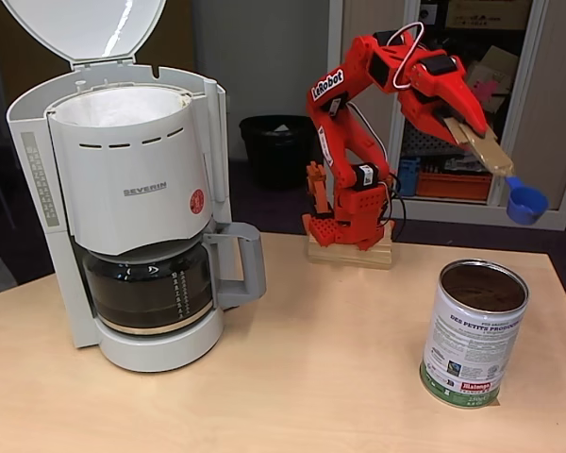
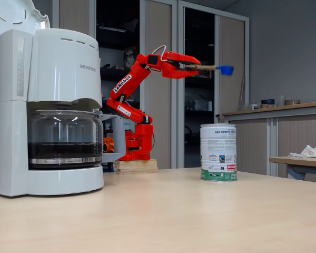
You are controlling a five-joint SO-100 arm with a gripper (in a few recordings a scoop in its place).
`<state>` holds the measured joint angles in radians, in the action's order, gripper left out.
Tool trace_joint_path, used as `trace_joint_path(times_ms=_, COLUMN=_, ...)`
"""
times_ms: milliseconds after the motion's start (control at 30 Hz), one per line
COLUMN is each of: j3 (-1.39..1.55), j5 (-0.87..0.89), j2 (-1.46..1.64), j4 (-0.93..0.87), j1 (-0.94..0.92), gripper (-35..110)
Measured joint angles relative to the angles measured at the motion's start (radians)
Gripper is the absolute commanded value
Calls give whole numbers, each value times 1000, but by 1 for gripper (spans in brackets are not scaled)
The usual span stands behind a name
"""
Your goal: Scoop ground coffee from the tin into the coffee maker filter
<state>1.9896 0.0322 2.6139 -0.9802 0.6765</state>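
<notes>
- The tin [image 1: 473,332] is standing upright on the table [image 1: 292,377] at about 4 o'clock in a fixed view, lid off, with the ground coffee [image 1: 482,287] filling it nearly to the shiny rim; in both fixed views it is resting well apart from the coffee machine [image 1: 137,203].
- In the low fixed view the tin [image 2: 218,152] is showing its white and green label, and its contents are hidden from there.
- The coffee machine is sitting at about 9 o'clock with its lid [image 1: 83,28] swung up and open, and the coffee maker filter [image 1: 123,106] is lying as a white paper liner inside the round basket; I cannot tell whether any grounds are in it.
- The glass carafe [image 1: 149,288] is sitting under the basket, holding dark liquid in its lower part [image 2: 63,149].
- The red arm [image 1: 344,142] is standing on a wooden block [image 1: 351,253] at about 12 o'clock and reaching toward 2 o'clock.
- The fingers [image 1: 467,127] are closed together on the brown wrapped handle [image 1: 483,146] of a blue scoop [image 1: 526,203], which is hanging in the air above and behind the tin, not touching it.
- In the low fixed view the scoop [image 2: 225,69] is being held roughly level, high above the tin; whether it is holding any coffee cannot be told.
</notes>
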Motion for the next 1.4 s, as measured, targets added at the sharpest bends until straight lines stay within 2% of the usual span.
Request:
trace_joint_path(times_ms=233, j3=117, j5=26, j2=-61, j4=-43, j1=51, gripper=0)
trace_joint_path(times_ms=633, j3=236, j5=23, j2=100, j4=-152, j1=51, gripper=0)
trace_joint_path(times_ms=1033, j3=348, j5=106, j2=109, j4=-106, j1=66, gripper=0)
trace_joint_path(times_ms=1400, j3=347, j5=201, j2=-48, j4=-18, j1=89, gripper=0)
